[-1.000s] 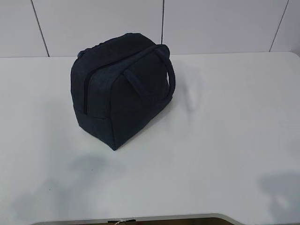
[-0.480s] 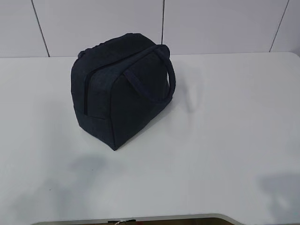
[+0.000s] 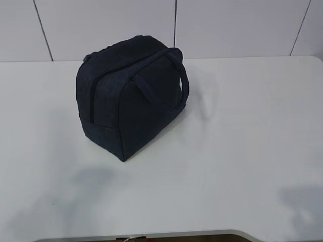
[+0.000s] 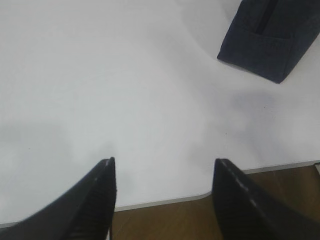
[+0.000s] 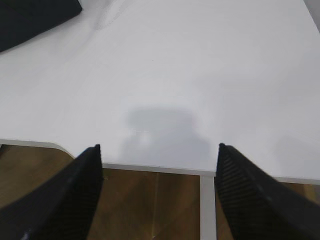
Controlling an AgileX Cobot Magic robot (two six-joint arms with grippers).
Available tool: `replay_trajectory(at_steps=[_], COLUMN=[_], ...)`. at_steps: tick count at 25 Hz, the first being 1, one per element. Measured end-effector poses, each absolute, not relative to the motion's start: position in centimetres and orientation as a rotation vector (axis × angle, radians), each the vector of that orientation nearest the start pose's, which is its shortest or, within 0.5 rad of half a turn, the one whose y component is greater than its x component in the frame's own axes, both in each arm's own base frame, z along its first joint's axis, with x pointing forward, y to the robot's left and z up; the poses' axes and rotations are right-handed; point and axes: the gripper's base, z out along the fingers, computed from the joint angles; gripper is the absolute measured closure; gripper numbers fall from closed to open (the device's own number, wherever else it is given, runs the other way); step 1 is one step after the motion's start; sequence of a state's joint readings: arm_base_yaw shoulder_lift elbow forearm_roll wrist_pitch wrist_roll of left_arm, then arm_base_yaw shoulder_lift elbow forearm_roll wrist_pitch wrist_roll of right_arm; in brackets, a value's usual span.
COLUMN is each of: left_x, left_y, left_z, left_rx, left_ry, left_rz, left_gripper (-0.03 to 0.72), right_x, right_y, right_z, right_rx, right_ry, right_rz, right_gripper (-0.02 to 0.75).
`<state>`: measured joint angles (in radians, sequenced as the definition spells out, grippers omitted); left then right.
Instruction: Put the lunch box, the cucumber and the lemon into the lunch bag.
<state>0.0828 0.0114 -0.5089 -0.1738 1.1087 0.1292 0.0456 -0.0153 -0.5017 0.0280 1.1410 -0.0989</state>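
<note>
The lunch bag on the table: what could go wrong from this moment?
1. The lunch bag looks zipped shut, with no lunch box, cucumber or lemon in view, so their whereabouts cannot be checked.
2. Its handle stands up in a loop; a finger might snag it.
3. The left gripper and right gripper are open over the table edge, far from the bag.

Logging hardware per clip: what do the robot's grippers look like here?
Both wrist views show the same type: the left gripper and right gripper each have two black, tapering fingers with finely ribbed inner faces. No cables, markings or arm links are visible.
</note>
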Motion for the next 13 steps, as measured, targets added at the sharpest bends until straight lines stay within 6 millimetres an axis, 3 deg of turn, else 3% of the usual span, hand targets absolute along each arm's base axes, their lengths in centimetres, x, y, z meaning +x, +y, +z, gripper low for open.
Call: replay_trajectory(at_steps=[13], left_x=[-0.57], left_y=[-1.48], left_z=[27.7], left_rx=[0.062], left_ry=[2.082], left_rz=[-0.083], left_gripper=[0.316], right_x=[-1.1], right_y=[0.18], right_z=[27.12], right_rx=[-0.153], right_ry=[2.102], right_rz=[0.003], right_gripper=[0.174])
